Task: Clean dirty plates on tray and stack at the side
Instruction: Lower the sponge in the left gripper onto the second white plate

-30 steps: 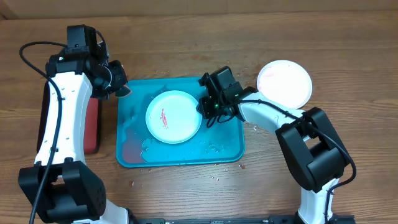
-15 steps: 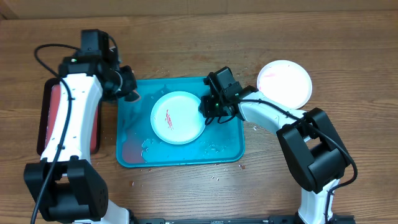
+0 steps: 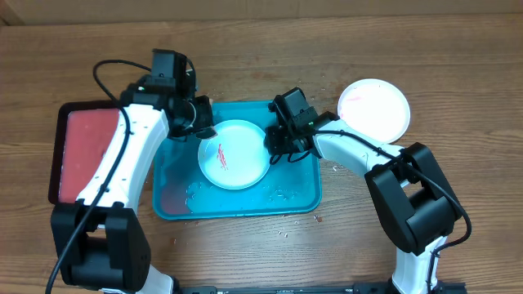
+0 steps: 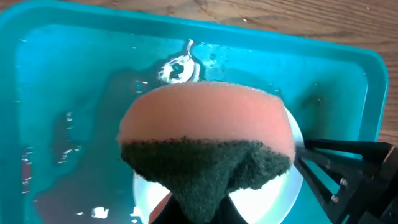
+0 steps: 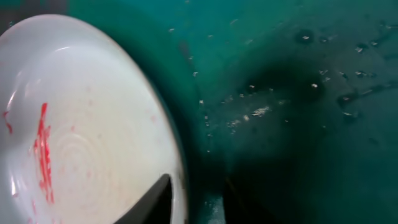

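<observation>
A pale mint-white plate [image 3: 237,159] with a red smear lies in the turquoise tray [image 3: 172,192]. My left gripper [image 3: 198,120] is shut on a pink sponge with a dark green scrub face [image 4: 205,134] and holds it just above the plate's [image 4: 273,199] left edge. The sponge hides the left fingers [image 4: 199,214]. My right gripper [image 3: 274,145] is partly open around the plate's right rim, one finger on top [image 5: 189,199] of the plate [image 5: 81,124]. A white plate [image 3: 374,108] with a faint pink tint lies on the table right of the tray.
A dark-rimmed red tray [image 3: 82,155] lies left of the turquoise one. Water pools and droplets cover the turquoise tray floor [image 4: 62,143] [image 5: 298,93]. The right gripper's black fingers [image 4: 348,171] show beside the sponge. Wooden table all around.
My left arm has swung right with the sponge, from beside the red tray to over the plate's left edge. The plate has shifted slightly right. The right gripper has opened a little.
</observation>
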